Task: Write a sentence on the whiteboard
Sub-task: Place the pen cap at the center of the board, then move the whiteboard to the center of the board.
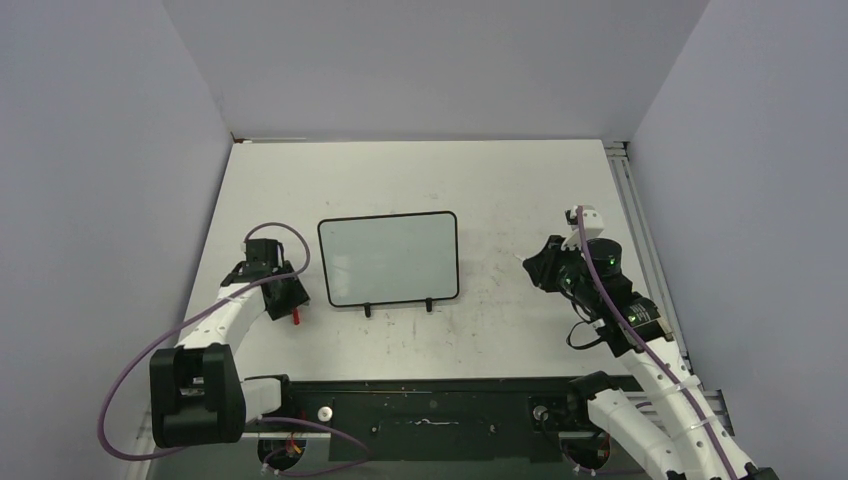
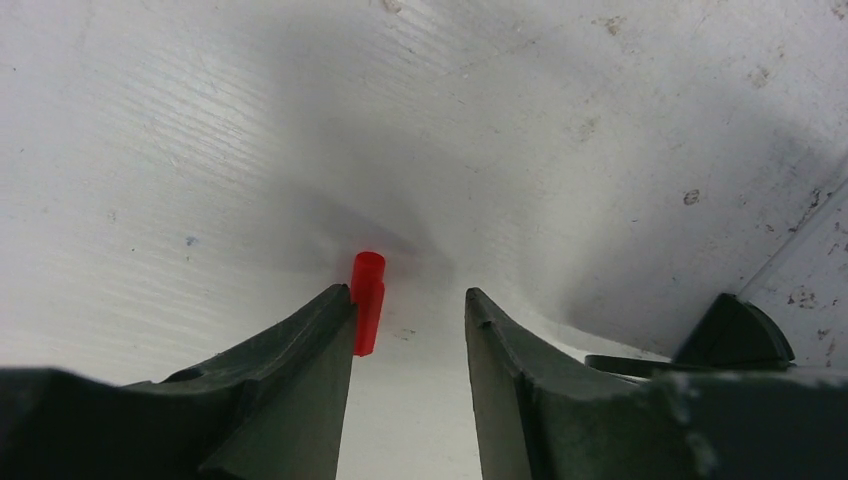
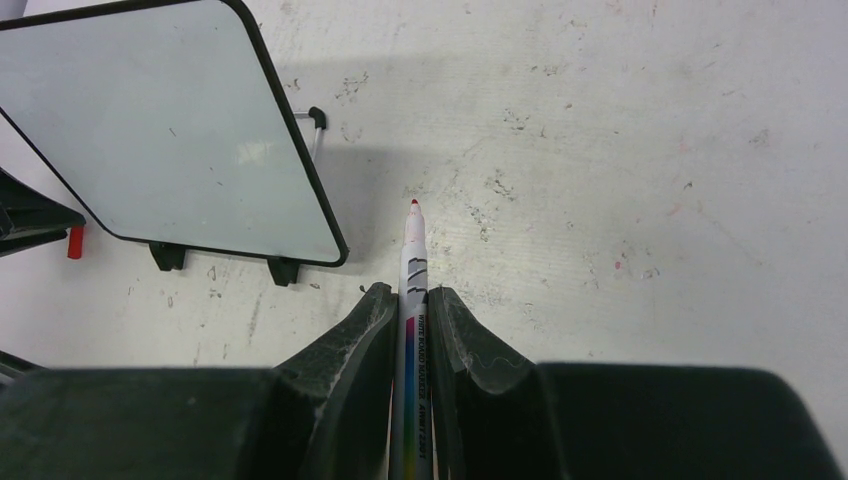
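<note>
Whiteboard (image 1: 388, 258) mid-table, marker gripped at its right

At about 8 o'clock from the board in the top view, the left gripper (image 2: 408, 293) sits low over the table (image 1: 500, 180). Its wrist camera shows the two fingers parted with bare tabletop between them. A small red cap (image 2: 367, 300) lies against the inner edge of the finger on the left of that view, and the other finger is clear of it, so nothing is clamped.

The whiteboard sits between the two arms, near the middle of the table, with its two black feet (image 1: 398, 306) on the near edge at 6 o'clock. Its face is plain white. It may be propped up slightly rather than lying flat, but the angle is hard to judge from above.

At 3 o'clock from the board, well apart from it, the right gripper (image 3: 408, 295) is clenched on a white marker (image 3: 412, 270). The barrel runs up between the fingers and its red tip (image 3: 414, 205) points toward 12 o'clock in the wrist view, just beside the board's nearest corner.
</note>
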`<state>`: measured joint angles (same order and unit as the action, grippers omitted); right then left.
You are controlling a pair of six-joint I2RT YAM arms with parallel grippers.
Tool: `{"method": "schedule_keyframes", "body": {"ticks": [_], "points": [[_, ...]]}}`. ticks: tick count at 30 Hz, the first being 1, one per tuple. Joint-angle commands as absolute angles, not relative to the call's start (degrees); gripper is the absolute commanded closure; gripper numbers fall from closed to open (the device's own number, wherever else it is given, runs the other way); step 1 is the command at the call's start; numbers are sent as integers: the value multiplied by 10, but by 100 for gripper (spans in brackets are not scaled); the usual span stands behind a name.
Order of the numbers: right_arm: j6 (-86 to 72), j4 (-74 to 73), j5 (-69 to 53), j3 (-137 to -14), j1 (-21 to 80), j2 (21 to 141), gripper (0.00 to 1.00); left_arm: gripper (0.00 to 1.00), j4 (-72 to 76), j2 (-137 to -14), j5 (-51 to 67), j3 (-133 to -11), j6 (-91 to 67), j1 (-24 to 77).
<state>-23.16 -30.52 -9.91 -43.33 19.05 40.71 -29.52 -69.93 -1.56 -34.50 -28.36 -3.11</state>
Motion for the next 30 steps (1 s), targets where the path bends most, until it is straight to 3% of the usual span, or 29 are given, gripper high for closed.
{"method": "schedule_keyframes", "body": {"ticks": [1, 10, 13, 16, 24, 30], "points": [[-233, -292, -102, -447, 188, 400, 95, 55, -295, -674, -33, -372, -290, -33], [-241, -317, -99, -456, 188, 369, 95, 27, -316, -547, -117, -376, -305, -28], [-242, -329, -102, -460, 188, 364, 95, 27, -318, -503, -136, -385, -295, -24], [-241, -331, -123, -463, 188, 355, 95, 34, -309, -466, -125, -394, -271, -5], [-226, -315, -206, -468, 188, 312, 95, 35, -293, -437, -161, -396, -250, 191], [-261, -281, -220, -460, 188, 302, 95, 36, -299, -431, -169, -376, -295, 280]]}}
